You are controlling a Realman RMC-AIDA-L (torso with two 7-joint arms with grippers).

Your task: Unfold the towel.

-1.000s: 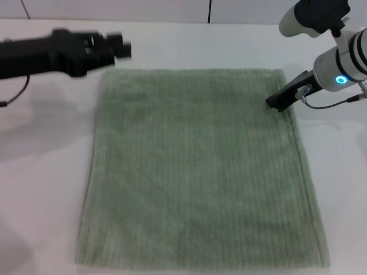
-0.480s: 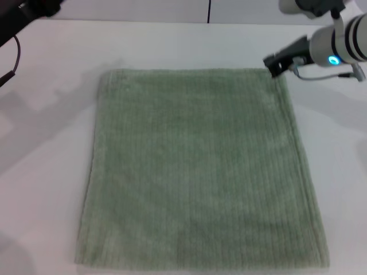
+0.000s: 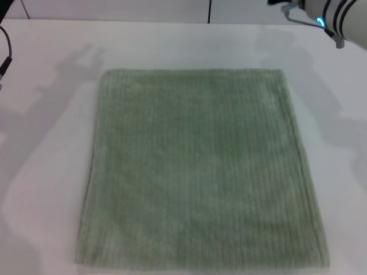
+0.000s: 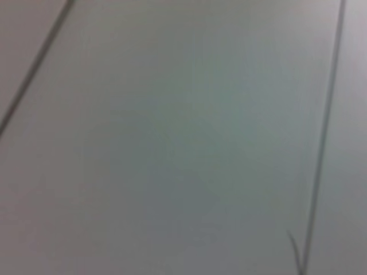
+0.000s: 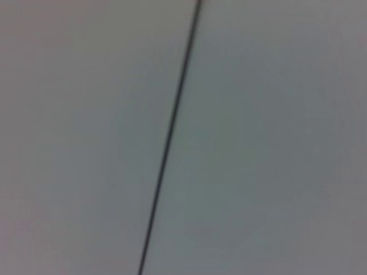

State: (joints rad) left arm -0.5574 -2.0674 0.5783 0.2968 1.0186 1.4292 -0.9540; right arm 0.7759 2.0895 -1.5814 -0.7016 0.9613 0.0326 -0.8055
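The sage-green towel [image 3: 200, 169] lies spread flat and roughly square on the white table [image 3: 46, 143] in the head view, its ribbed lines running front to back. Nothing touches it. Only part of my right arm [image 3: 335, 14] shows at the top right corner, raised above the table's back edge; its gripper is out of view. My left arm is almost out of view, with only a dark cable [image 3: 6, 51] at the top left edge. Both wrist views show only a plain grey wall with dark seams.
The table's back edge meets a pale wall with a dark vertical seam [image 3: 209, 11]. Arm shadows fall on the table at the back left and back right.
Both arms have lifted up and away from the towel's back corners and have left the head view almost fully. The towel lies still and flat.
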